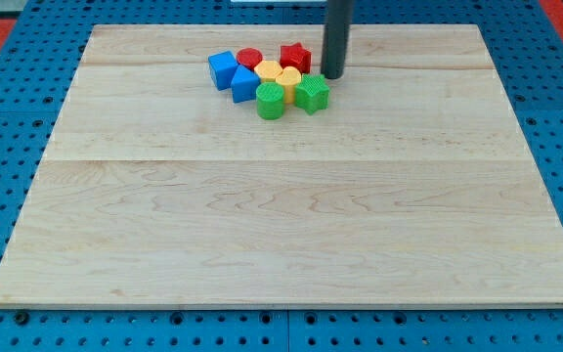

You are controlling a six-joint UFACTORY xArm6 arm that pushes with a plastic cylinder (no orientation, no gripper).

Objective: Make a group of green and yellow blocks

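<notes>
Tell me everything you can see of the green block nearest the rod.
The green star block is a small, ridged, matte piece that looks like plastic, lying flat near the view's top of the wooden board. It sits at the right end of a tight cluster. A yellow block presses against its left side, and the red star block sits just behind it. The other green block lies to its left, close by. My tip stands just behind its right edge; whether they touch is unclear.
</notes>
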